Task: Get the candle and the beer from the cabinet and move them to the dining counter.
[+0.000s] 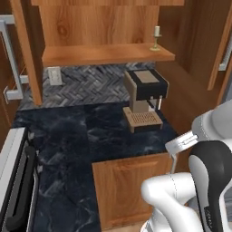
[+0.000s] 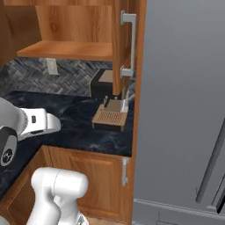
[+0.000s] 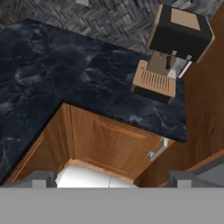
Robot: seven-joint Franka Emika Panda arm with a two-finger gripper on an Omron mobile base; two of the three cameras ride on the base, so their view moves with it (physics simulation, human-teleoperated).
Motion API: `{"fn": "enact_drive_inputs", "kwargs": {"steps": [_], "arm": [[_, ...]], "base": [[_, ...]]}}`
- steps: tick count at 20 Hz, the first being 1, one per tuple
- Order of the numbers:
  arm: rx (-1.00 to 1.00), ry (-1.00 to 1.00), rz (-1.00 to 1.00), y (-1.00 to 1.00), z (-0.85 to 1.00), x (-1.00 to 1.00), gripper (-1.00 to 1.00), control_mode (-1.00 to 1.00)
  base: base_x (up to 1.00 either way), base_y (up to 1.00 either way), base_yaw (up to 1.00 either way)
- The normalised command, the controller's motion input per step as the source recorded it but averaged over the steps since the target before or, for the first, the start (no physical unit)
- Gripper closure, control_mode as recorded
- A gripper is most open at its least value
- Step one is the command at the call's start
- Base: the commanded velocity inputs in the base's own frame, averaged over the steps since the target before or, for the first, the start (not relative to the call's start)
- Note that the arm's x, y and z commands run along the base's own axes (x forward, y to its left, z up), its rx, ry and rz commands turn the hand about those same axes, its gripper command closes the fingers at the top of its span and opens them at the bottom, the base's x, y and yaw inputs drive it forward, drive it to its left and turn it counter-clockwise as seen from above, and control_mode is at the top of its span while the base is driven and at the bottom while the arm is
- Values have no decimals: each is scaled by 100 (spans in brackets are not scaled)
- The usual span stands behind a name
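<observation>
Between the jaws (image 3: 112, 177) nothing is lying: they are standing wide open and empty, their two dark tips rising at the bottom of the hand view, so no grasp is taking place yet. The hand is looking down and forward over the edge of the dark marble tabletop (image 3: 65, 83), and I judge that it is kept low and back because the reach has not begun.

Just below and ahead of the jaws a brown lower cupboard door (image 3: 109, 140) with a small silver handle is closing the corner under the tabletop. Further ahead and to the right, a black and tan coffee machine (image 3: 173, 48) is standing on the tabletop against the herringbone wall tiles (image 3: 109, 19).

Well above and beyond the jaws, the cabinet (image 1: 106, 52) is standing with its doors open, which is leaving the inner shelf free to reach. The candle (image 1: 157, 38) is standing upright near the right end of that shelf, above the coffee machine. The beer I cannot find on the part of the shelf that is showing. In my judgement the arm must rise a long way, and the open right door (image 2: 125, 44) may be in its path.
</observation>
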Motion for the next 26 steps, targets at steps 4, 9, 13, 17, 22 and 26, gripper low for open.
{"fn": "enact_drive_inputs", "kwargs": {"steps": [4, 9, 13, 17, 22, 26], "arm": [[0, 0, 0, 0, 0, 0, -100, 100], [0, 0, 0, 0, 0, 0, -100, 100], [0, 0, 0, 0, 0, 0, -100, 100], [0, 0, 0, 0, 0, 0, -100, 100], [0, 0, 0, 0, 0, 0, -100, 100], [0, 0, 0, 0, 0, 0, -100, 100]], "base": [[45, 3, -13], [48, 1, -2], [52, 3, 0], [53, 2, 0], [53, 2, 0], [29, 0, 0]]}}
